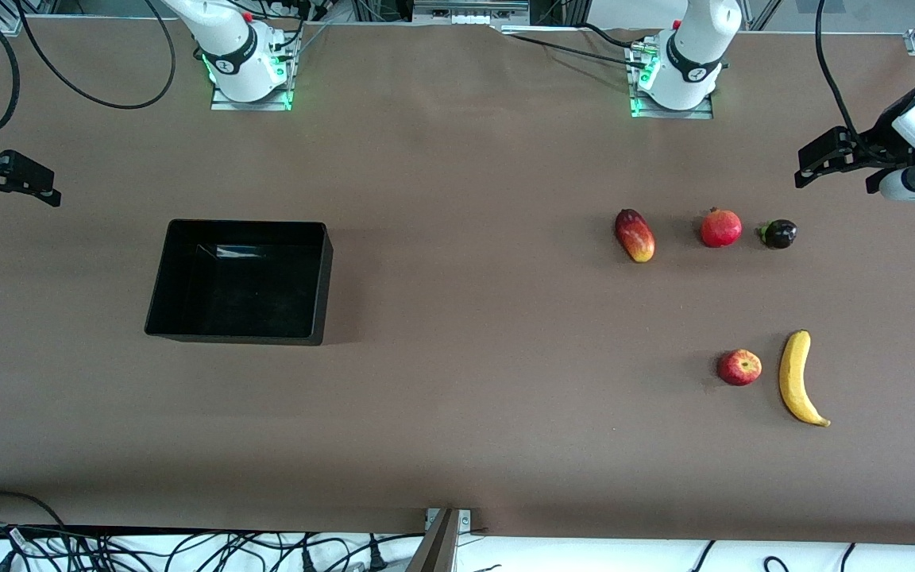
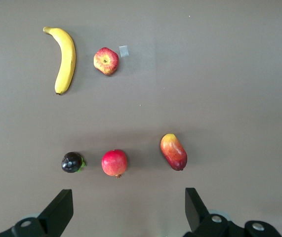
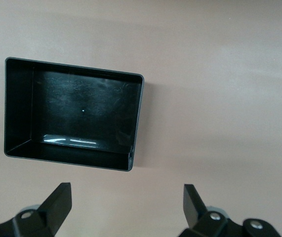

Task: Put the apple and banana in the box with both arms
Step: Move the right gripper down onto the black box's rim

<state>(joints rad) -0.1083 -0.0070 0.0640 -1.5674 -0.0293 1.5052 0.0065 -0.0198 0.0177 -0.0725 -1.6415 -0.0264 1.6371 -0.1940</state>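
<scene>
The red apple (image 1: pixel 739 367) lies on the brown table beside the yellow banana (image 1: pixel 801 378), toward the left arm's end. Both also show in the left wrist view, the apple (image 2: pixel 106 61) beside the banana (image 2: pixel 65 59). The black box (image 1: pixel 322 282) stands empty toward the right arm's end. My left gripper (image 1: pixel 835 171) is open and empty, up in the air over the table, near the fruits. My right gripper (image 1: pixel 9 195) is open and empty, over the table near the box (image 3: pixel 137 118).
A red-yellow mango (image 1: pixel 635 235), a red pomegranate (image 1: pixel 721 228) and a small dark purple fruit (image 1: pixel 778 233) lie in a row farther from the front camera than the apple. A small pale scrap (image 2: pixel 124 51) lies beside the apple.
</scene>
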